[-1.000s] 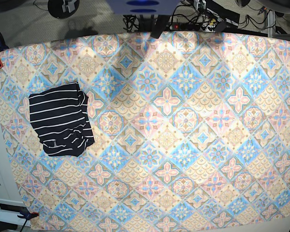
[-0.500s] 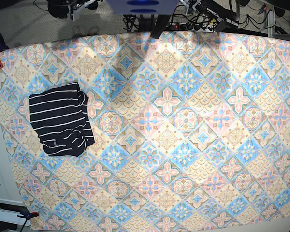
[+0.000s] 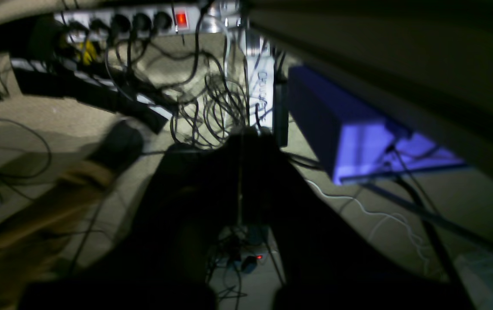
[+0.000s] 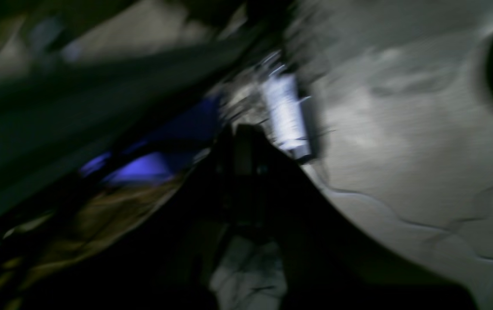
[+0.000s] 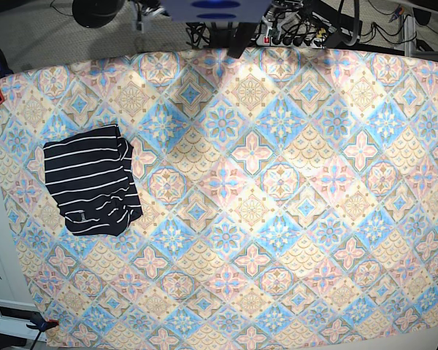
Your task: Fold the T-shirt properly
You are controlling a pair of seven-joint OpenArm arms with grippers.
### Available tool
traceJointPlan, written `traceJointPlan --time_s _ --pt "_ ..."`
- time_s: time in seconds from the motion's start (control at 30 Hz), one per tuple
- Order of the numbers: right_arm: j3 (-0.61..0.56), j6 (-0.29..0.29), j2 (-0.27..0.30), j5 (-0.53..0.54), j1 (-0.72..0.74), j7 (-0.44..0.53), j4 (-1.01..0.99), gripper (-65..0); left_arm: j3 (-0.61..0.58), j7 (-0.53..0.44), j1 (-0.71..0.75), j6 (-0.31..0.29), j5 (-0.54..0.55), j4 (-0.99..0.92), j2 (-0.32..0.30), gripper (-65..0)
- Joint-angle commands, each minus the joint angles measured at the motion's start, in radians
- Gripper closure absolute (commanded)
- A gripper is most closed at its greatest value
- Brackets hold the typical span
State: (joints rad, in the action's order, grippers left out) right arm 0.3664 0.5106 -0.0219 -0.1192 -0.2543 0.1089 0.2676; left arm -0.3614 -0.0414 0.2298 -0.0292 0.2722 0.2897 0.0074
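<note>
Both arms have moved closer together and a little lower past the table's far edge since a second ago, while the T-shirt (image 5: 92,181) lies unmoved, folded on the tablecloth (image 5: 277,219), well away from either gripper. Left gripper (image 3: 241,181) and right gripper (image 4: 246,172) are both closed and empty, hanging over the carpeted floor (image 3: 35,116), with a power strip (image 3: 134,19) and tangled cables (image 3: 212,112) beyond the left one.
</note>
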Motion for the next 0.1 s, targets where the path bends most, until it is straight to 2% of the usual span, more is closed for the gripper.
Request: traceJointPlan --time_s 0.0,0.07 --pt "0.003 0.004 0.03 0.014 0.022 0.048 0.012 -0.2 -0.001 -0.002 0.001 -0.002 0.002 0.001 0.004 0.0" --pt "0.003 0.004 0.029 0.014 0.026 0.062 0.012 -0.2 -0.001 -0.002 -0.002 -0.002 0.002 0.001 0.006 0.0"
